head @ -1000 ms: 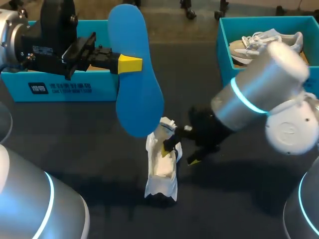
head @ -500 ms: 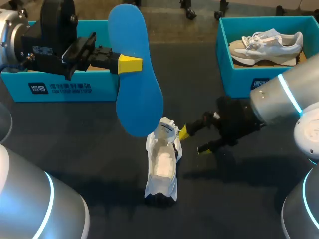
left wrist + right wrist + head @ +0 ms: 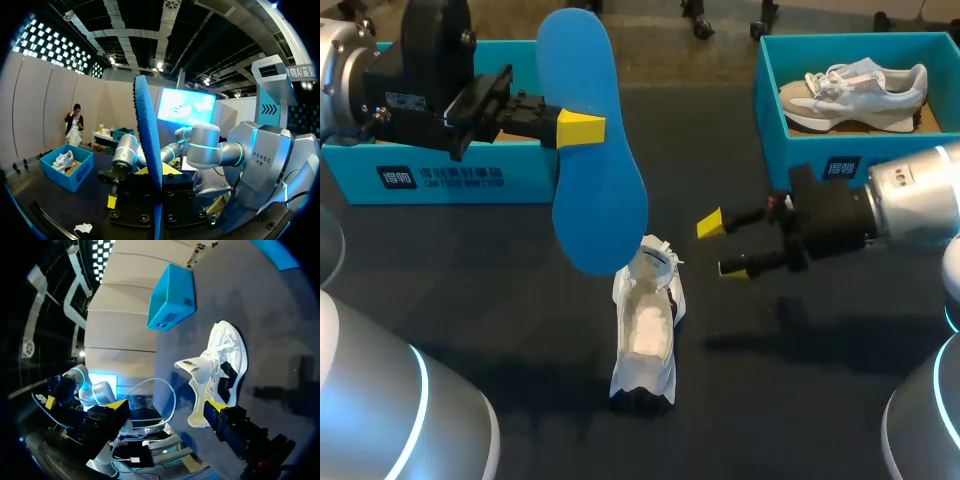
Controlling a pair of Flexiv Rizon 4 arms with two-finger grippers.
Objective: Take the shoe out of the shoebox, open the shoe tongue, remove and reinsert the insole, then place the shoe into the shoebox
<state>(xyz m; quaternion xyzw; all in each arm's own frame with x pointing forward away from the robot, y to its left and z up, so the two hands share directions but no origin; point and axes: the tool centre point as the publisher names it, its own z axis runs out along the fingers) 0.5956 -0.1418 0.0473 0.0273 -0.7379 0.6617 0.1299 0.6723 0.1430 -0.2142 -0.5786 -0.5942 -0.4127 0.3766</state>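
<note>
Left gripper [image 3: 575,128] pinches blue insole [image 3: 595,170], right gripper [image 3: 720,245] wide, empty beside white shoe [image 3: 645,340]: brace shoe, then feed insole toe-first under tongue [image 3: 658,250].

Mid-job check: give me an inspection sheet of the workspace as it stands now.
Surface: dark table.
Job's things: white shoe sole-down mid-table, tongue open; blue insole out, held above it; left shoebox far left; right shoebox holds a second shoe.
Clutter: nothing seen.
End effectors: left end effector shut on the insole; right end effector open, beside the white shoe, apart from it.
Cables: a white cable looping near the robot.
Surroundings: a person, a lit screen, ceiling lights.
</note>
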